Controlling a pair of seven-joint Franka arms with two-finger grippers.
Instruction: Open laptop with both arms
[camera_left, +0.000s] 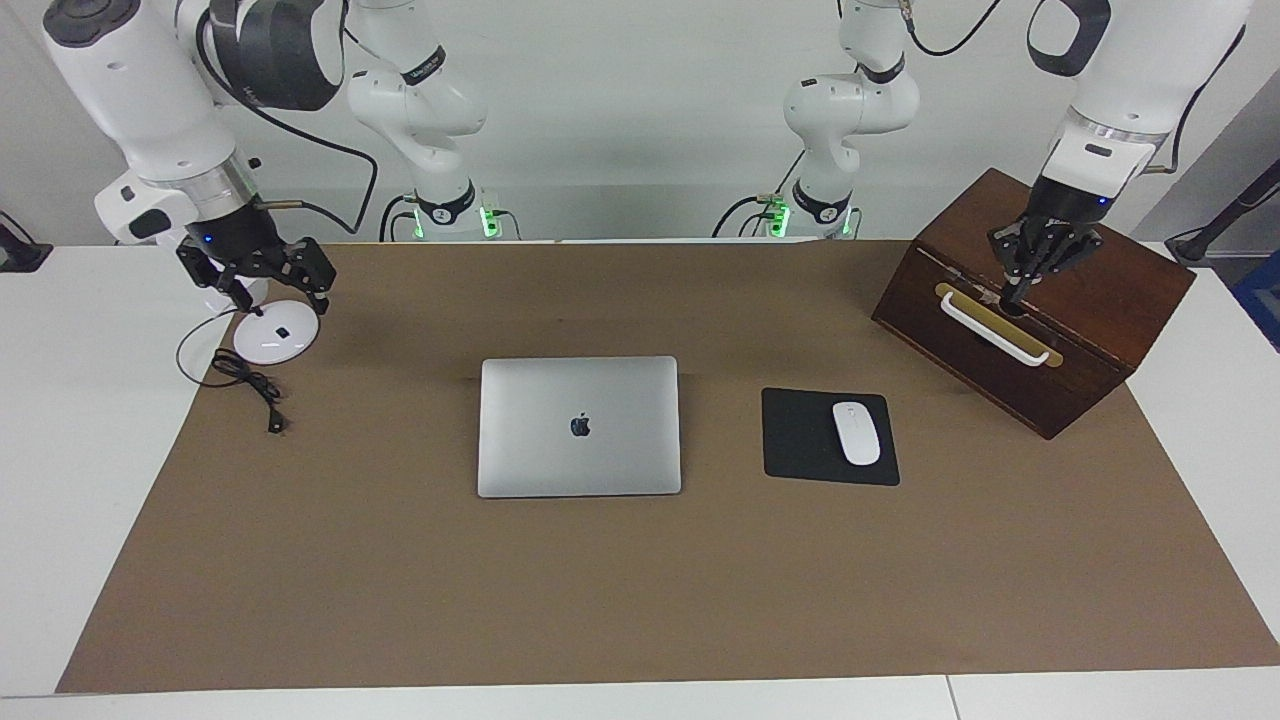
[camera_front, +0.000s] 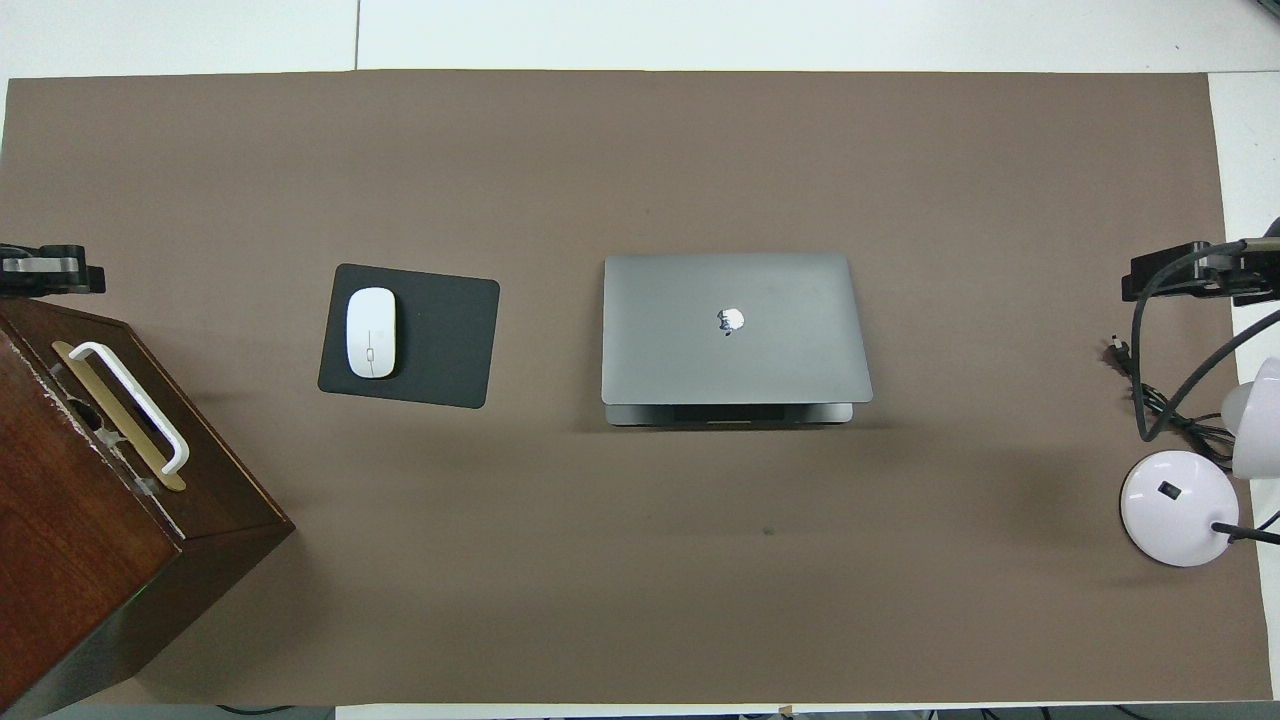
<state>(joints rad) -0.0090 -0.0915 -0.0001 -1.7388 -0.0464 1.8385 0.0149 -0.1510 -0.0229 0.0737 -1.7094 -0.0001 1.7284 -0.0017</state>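
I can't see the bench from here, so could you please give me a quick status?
Left pincer shut, over wooden box. Right pincer open, over mat beside lamp. Laptop closed, untouched. Nothing on its lid.

A plain white wall (camera_left: 640, 100) stands at the robots' edge of the white table (camera_left: 90, 450), which a big brown mat (camera_left: 640, 580) covers.

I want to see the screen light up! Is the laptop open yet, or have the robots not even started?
Not yet. Nothing is done: the laptop lies shut, flat on the brown mat, and neither pincer touches it. The left pincer is shut, up over the wooden box. The right pincer is open, over the mat beside the lamp. Both arms must reach the laptop and lift its lid.
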